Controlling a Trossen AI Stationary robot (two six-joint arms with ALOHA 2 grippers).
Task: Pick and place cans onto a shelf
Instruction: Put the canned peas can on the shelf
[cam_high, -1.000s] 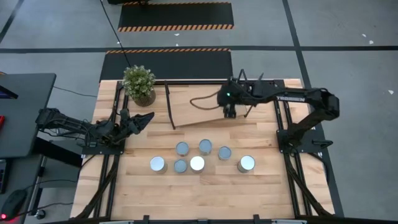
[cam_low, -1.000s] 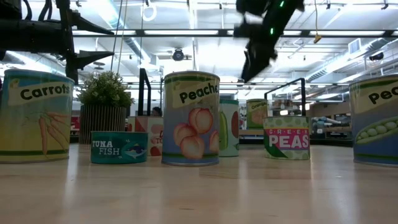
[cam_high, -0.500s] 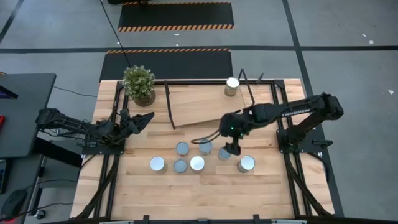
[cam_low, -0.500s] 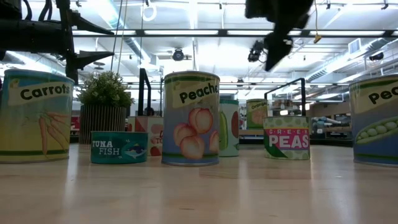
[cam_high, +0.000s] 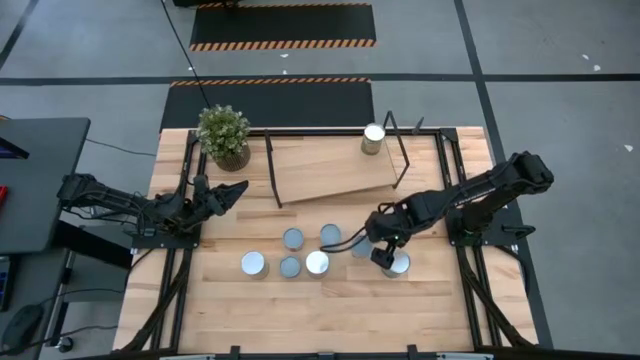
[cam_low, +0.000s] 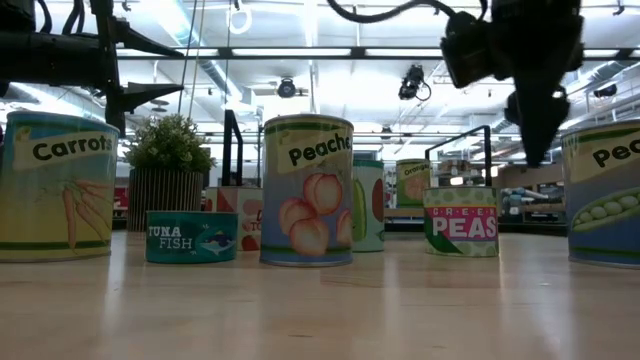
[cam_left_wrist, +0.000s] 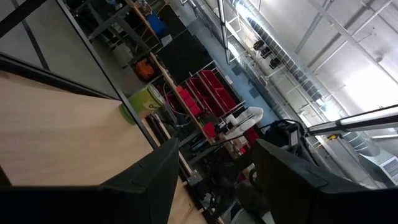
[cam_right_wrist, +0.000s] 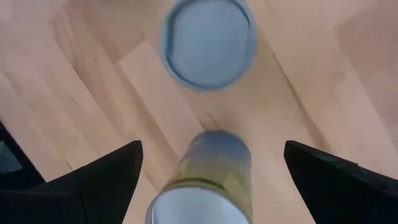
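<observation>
High view: one can (cam_high: 374, 138) already stands on the shelf (cam_high: 330, 170). Seven others sit in a loose cluster on the tabletop (cam_high: 300, 310). The right pincer (cam_high: 384, 256) hovers over the rightmost can (cam_high: 397, 264), while the left pincer (cam_high: 222, 193) waits near the potted plant (cam_high: 223, 135).

Low view: the right pincer hangs above the peas can (cam_low: 605, 195), clear of its top.

Left wrist view: the left pincer's fingers (cam_left_wrist: 149, 180) stand apart, holding nothing.

Right wrist view: the right pincer's fingers (cam_right_wrist: 106, 174) are spread wide either side of a tall can (cam_right_wrist: 208, 180), not touching it. To grasp well, it should probably descend straight, keep the can centred, and avoid nudging the neighbouring can (cam_right_wrist: 208, 40).
</observation>
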